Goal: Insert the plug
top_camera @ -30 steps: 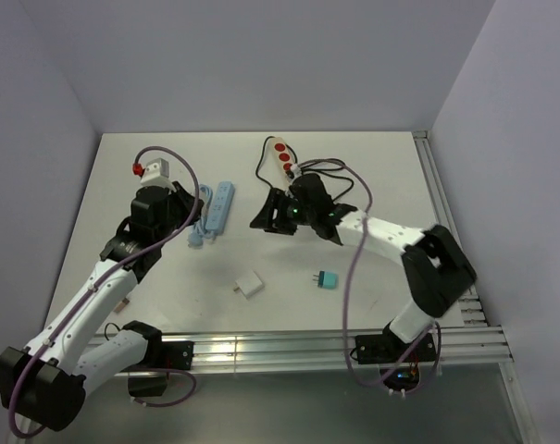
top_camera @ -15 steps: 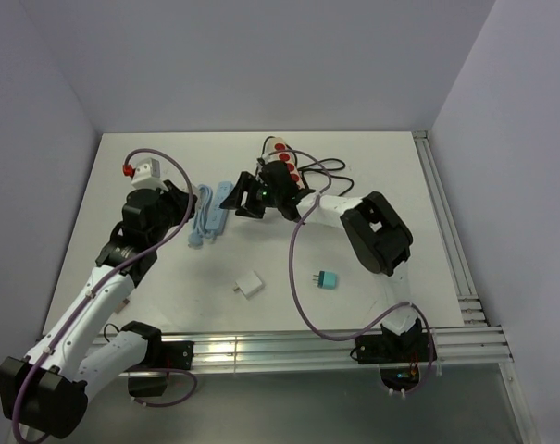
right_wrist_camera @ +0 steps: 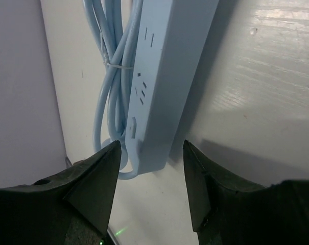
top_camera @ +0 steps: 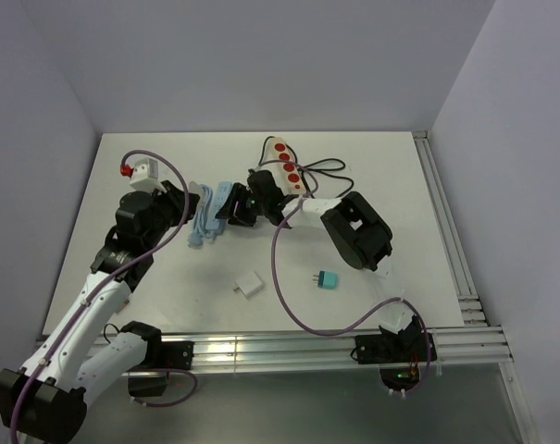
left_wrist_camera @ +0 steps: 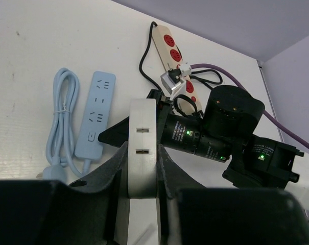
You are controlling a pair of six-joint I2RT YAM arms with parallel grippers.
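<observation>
Top view, worktop: the white worktop (top_camera: 381, 176) carries two power strips and two loose plugs.
Top view, left pincer: the left pincer (top_camera: 180, 205) hangs over the left half, just beside the blue cable (top_camera: 202, 217). Its grasp cannot be told from here.
Top view, right pincer: the right pincer (top_camera: 231, 211) reaches across to the left and sits low over the blue strip (top_camera: 224, 191).
Top view, red-socket strip: the red-socket strip (top_camera: 287, 165) lies slantwise toward the back, behind the right arm, with a black cord looping off to its right.
Top view, plugs: the white plug (top_camera: 250, 285) and the teal plug (top_camera: 327, 279) lie apart on the near part of the worktop, both untouched.
Left wrist, left pincer: the left pincer (left_wrist_camera: 143, 148) is clenched on a white block (left_wrist_camera: 142, 117) that has two slots on the face turned toward the camera.
Left wrist, strips: the blue strip (left_wrist_camera: 97, 115) lies left of the block with the blue cable (left_wrist_camera: 62, 117) coiled and tied alongside it. The red-socket strip (left_wrist_camera: 170, 48) lies farther back with the right arm's wrist camera in front of it.
Left wrist, right arm: the right arm (left_wrist_camera: 220, 132), with green lights lit, lies across the view behind the block.
Right wrist, right pincer: the right pincer (right_wrist_camera: 149, 176) is released, its jaws spread wider than the strip.
Right wrist, blue strip: the near end of the blue strip (right_wrist_camera: 164, 76) lies between the two fingers (right_wrist_camera: 95, 184). The blue cable (right_wrist_camera: 105, 76) runs along its left side.
</observation>
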